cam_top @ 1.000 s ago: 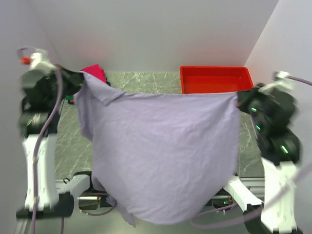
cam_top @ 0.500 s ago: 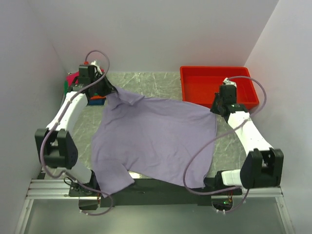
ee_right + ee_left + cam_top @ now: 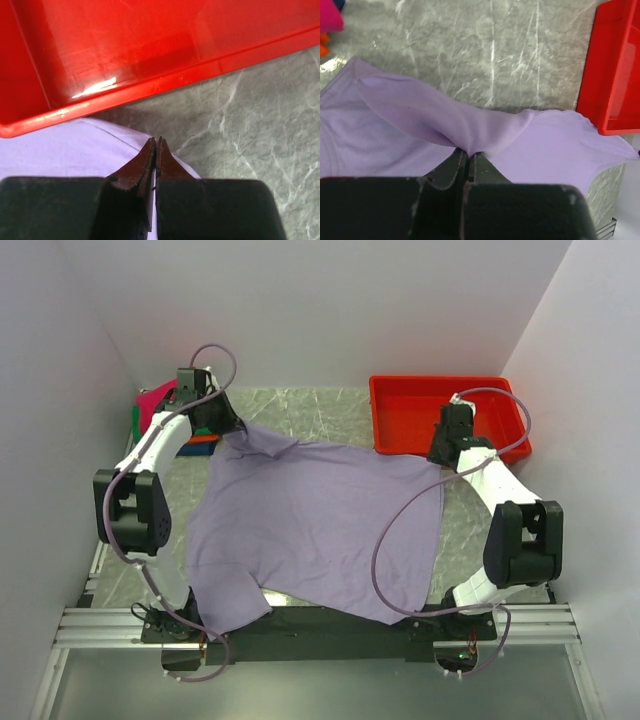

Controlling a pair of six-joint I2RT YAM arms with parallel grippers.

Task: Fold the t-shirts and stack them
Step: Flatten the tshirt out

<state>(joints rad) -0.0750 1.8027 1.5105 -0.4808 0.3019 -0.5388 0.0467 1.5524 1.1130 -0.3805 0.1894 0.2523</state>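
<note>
The lavender t-shirt (image 3: pixel 320 530) lies spread on the table (image 3: pixel 310 405), stretched between both grippers, its near edge draped over the table's front edge. The left gripper (image 3: pixel 469 151) is closed, pinching a raised fold near the shirt's far left corner. Cloth fans out ahead of its fingertips and to both sides. The left arm reaches forward, wrist low over the table, with the folded t-shirts (image 3: pixel 155 400) just to its left. The right gripper (image 3: pixel 156 141) is pressed together on the shirt's far right corner, with the rim of the red tray (image 3: pixel 150 89) directly ahead of its tips. The right arm reaches forward, wrist low.
</note>
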